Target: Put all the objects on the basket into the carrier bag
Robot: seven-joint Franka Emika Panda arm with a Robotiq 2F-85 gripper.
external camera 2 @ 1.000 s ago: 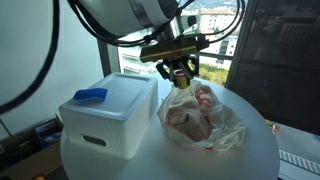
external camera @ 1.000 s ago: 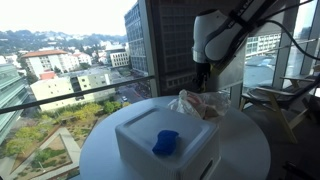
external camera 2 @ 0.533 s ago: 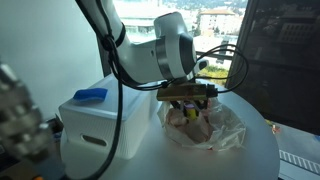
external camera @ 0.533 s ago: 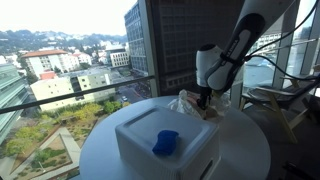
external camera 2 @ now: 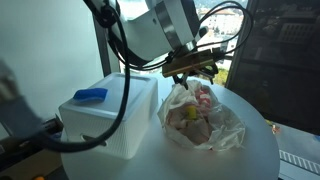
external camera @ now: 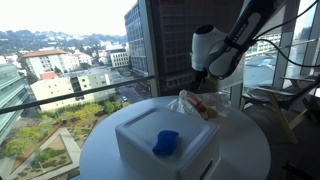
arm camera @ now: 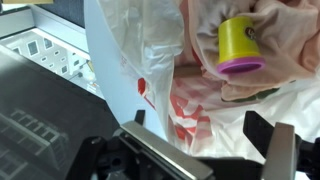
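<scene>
Gripper [external camera 2: 190, 72] hangs just above the bag's [external camera 2: 215, 130] mouth. In the wrist view the jaws are apart with nothing between them, only bag plastic [arm camera: 190, 70] below. I read that as empty-handed.

The bag sits slumped open on the round table [external camera: 100, 150], mouth up, so drops go straight in from above. A yellow cup with a purple rim [arm camera: 240, 45] already lies inside, among pinkish items I can't identify.

What's left of the task, as far as I can see, is the blue object [external camera 2: 90, 95]. It rests on the flat top of the white basket [external camera 2: 100, 135], untouched and exposed, so it's an easy top-down pick. In an exterior view the basket [external camera: 135, 160] is near and the bag [external camera: 195, 105] is right behind it, the two close or touching. In the other view the basket sits left of the bag.

Clearance:
- Lift clear of the bag rim before you traverse. The loose plastic stands up around the fingers and could snag.
- The air above the basket top looks open, nothing taller in between.
- A window frame [external camera: 150, 40] sits just beyond the far table edge, so keep the elbow off it.
- The blue object [external camera: 166, 142] sits near an edge of the basket top.
</scene>
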